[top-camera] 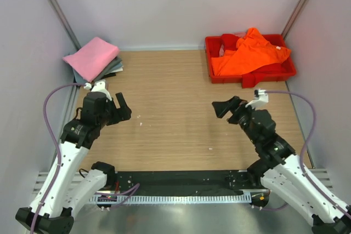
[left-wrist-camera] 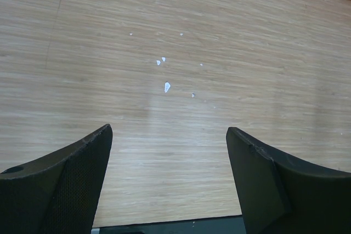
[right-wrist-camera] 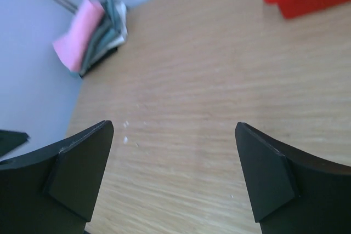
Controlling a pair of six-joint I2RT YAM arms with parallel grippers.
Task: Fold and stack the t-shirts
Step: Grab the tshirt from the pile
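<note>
Clock directions are taken from the table centre in the top view, with 6 o'clock at the arm bases.

1. Near zone. The left gripper (top-camera: 122,106) is hovering over bare table (top-camera: 175,108) at about 8 o'clock. Its jaws are standing spread apart and are grasping nothing; its wrist view is showing only wood grain and a few white flecks (left-wrist-camera: 167,86) between the fingers. The right gripper (top-camera: 224,108) is hovering at about 3 o'clock, likewise spread wide and empty.

2. Far zone. At 10 o'clock a pink t-shirt (top-camera: 92,57) is lying folded on top of grey t-shirts (top-camera: 113,68), forming the stack in the corner. At 2 o'clock an orange t-shirt (top-camera: 249,53) is lying crumpled in the red tray (top-camera: 285,72), with red cloth spilling over its near rim.

3. Step in hand (judgement). The arms are standing between garments: the stack is holding finished items, and the orange t-shirt is awaiting pickup.

4. Next move (judgement). The right gripper is the nearer one; it is needing to reach toward 2 o'clock, close on a loose fold of the orange cloth, and draw it onto the open wood for spreading.
</note>
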